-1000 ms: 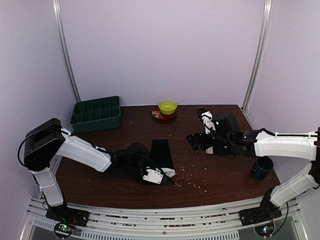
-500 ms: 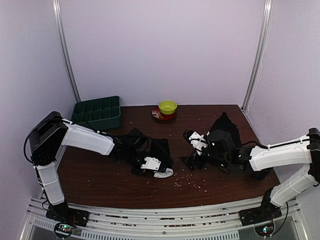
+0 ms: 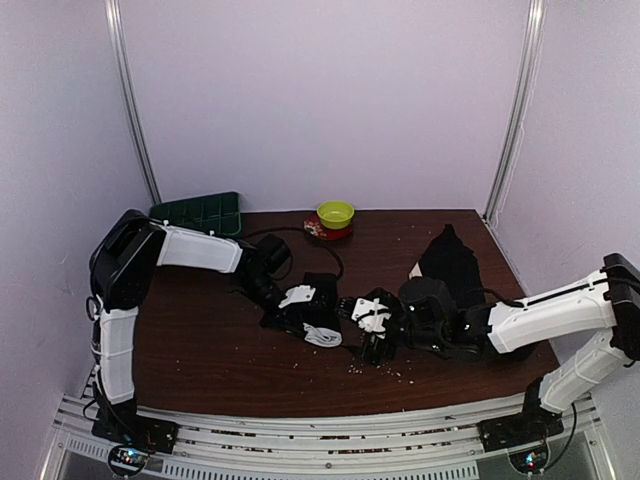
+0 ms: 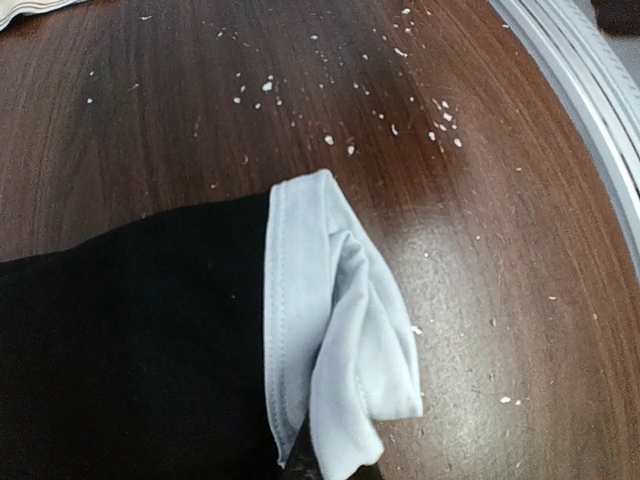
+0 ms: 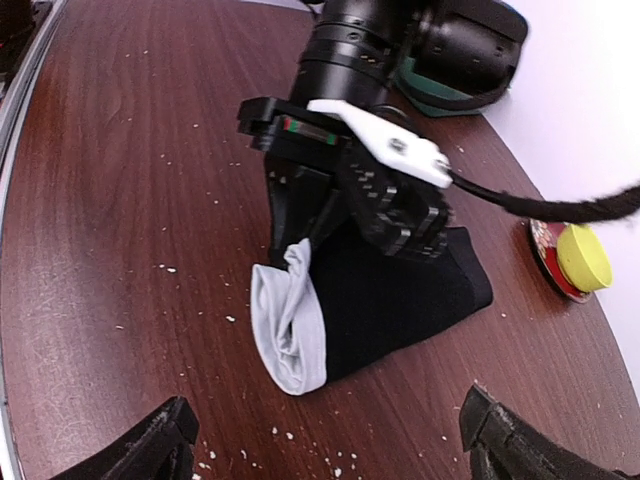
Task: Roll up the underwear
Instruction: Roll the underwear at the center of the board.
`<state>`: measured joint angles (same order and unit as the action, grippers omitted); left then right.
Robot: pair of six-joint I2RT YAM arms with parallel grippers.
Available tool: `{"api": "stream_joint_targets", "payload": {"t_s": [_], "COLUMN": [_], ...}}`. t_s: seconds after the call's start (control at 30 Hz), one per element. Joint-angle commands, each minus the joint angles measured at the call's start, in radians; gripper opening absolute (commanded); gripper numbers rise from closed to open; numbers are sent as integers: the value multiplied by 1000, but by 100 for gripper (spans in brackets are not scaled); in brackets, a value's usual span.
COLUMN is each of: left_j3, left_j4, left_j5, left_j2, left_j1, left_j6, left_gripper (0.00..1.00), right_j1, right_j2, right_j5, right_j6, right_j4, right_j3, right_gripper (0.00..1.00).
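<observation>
One underwear (image 3: 323,336) lies mid-table, black with a white band (image 5: 290,320) at its near end, the band curled over on itself. My left gripper (image 3: 305,318) is shut on the white band (image 4: 340,330), pinching it at the corner (image 5: 297,250). My right gripper (image 3: 367,335) hovers just right of that band, open, with nothing between its fingertips (image 5: 150,445). In the right wrist view the right gripper (image 5: 330,450) faces the band's end from a short way off. A second black underwear (image 3: 448,258) lies heaped at the right rear.
A green compartment tray (image 3: 195,212) stands at the back left. A yellow-green bowl (image 3: 335,213) sits on a red plate (image 3: 316,231) at the back centre. White crumbs (image 3: 385,368) dot the wood near the front. The table's metal rail (image 4: 590,80) runs close by.
My left gripper closed on the white band and drew back from the front edge with it. My right arm swung left and down, coming close beside the band.
</observation>
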<state>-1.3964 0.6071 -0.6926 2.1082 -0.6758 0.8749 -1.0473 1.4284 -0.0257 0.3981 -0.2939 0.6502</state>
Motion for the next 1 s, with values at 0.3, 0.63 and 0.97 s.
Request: {"api": "stream_joint_targets", "payload": {"t_s": [0.3, 0.63, 0.97], "left_j3": [-72, -75, -62], "left_j4": [127, 128, 104], "left_j5": [-123, -143, -113], "left_j2": [100, 98, 74], "left_j1": [27, 41, 47], "left_j6": [-54, -55, -59], "left_gripper": [0, 0, 9], "right_j1": [-79, -85, -81], "right_j2": [376, 529, 536], "right_j5": [210, 265, 243], "right_j6": [53, 90, 52], "right_j4": [-30, -33, 29], "right_j3": [207, 309, 342], "right_gripper": [85, 68, 0]}}
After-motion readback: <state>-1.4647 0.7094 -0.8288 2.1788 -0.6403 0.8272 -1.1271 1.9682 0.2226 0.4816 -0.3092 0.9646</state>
